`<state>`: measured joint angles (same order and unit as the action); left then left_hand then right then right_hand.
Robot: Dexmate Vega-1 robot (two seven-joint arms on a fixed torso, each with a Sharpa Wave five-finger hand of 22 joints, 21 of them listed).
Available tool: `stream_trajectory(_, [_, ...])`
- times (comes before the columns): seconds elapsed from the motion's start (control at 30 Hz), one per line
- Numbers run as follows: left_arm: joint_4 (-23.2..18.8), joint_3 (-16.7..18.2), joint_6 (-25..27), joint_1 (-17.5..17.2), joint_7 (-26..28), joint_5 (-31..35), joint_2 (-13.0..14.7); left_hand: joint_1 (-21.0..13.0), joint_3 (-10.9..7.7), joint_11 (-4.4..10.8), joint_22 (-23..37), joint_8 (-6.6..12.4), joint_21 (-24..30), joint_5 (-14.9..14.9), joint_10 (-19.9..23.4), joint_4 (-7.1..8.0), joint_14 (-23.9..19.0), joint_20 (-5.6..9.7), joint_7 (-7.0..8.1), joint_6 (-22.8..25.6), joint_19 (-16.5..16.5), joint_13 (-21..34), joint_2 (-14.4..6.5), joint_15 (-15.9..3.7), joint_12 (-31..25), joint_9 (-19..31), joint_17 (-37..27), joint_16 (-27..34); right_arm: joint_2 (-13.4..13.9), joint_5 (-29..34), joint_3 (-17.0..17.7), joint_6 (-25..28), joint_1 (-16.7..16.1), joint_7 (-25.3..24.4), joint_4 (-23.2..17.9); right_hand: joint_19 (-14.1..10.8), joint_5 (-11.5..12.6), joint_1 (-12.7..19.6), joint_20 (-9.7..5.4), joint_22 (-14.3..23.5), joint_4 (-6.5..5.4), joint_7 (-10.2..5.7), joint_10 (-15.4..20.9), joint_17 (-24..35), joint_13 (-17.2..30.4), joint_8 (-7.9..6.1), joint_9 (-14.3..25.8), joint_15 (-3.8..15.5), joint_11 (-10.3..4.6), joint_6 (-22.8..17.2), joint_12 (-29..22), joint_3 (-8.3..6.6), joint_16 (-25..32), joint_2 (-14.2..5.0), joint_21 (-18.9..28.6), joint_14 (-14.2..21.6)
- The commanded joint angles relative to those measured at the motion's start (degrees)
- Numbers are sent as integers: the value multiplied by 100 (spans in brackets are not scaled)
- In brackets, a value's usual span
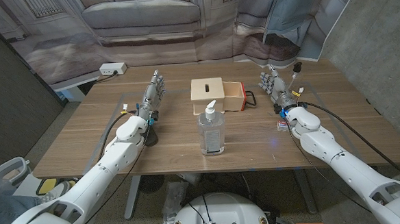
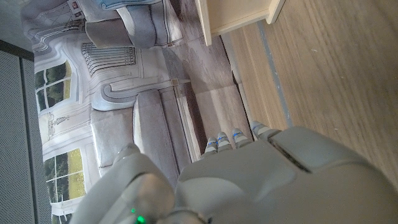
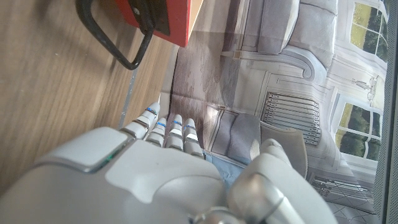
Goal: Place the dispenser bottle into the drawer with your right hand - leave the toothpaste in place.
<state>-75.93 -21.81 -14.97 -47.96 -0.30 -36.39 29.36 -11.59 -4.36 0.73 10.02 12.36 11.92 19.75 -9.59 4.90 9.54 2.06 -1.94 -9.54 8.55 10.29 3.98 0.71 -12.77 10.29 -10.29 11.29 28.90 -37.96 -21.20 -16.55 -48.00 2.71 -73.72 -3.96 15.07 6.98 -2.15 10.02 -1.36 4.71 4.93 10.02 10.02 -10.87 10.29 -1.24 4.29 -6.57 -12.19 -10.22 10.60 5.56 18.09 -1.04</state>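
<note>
Evenly and softly lit from overhead, moderately bright. Faint, short shadows under the dispenser bottle (image 1: 211, 128) and both arms on the bench (image 1: 85, 142). Small violet glare spot near the right robot hand (image 1: 275, 85). Sharp centrally in head view; bowed toward edges. Blurred, oversized knuckles close-up in both wrist views.

My head camera looks down over the counter (image 1: 85, 142) from above, both my arms coming in from 5 and 7 o'clock. Each wrist camera sits close behind the back of its own hand, my left hand (image 2: 249, 180) and my right hand (image 3: 155, 180), skimming the wood toward the printed backdrop (image 1: 147, 19). All three views share the wooden drawer box (image 1: 216, 95).
</note>
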Motion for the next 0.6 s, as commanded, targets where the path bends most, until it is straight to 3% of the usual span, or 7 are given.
stream_trajectory(0.03, [-166,-53,208,24,136,52,17,-72,-23,-7,30,24,31,31,-40,21,126,313,-8,-432,25,20,-23,23,-22,28,-8,13,-7,-37,-33,47,52,108,63,-44,23,67,-183,25,14,-22,52,16,21,-37,13,-36,-6,-42,-34,-34,39,-5,25,-6])
stream_trajectory(0.37, [41,-175,333,209,1,53,-73,-106,-28,-16,31,16,24,34,-31,10,112,289,-14,-417,28,21,-49,30,-12,28,-9,7,-35,9,-77,-10,43,123,31,-46,26,84,-180,26,23,-21,70,17,22,-33,14,-36,-6,-44,-34,-35,37,-21,7,7])
stream_trajectory(0.6, [-29,-216,505,281,-73,41,-18,-128,-32,-18,32,13,17,36,-24,3,111,278,-10,-404,37,21,-68,34,-7,28,-9,0,-27,-44,-43,-72,35,208,43,-50,27,99,-178,26,30,-22,83,18,22,-34,14,-45,-12,-49,-35,-39,36,-36,-3,13])
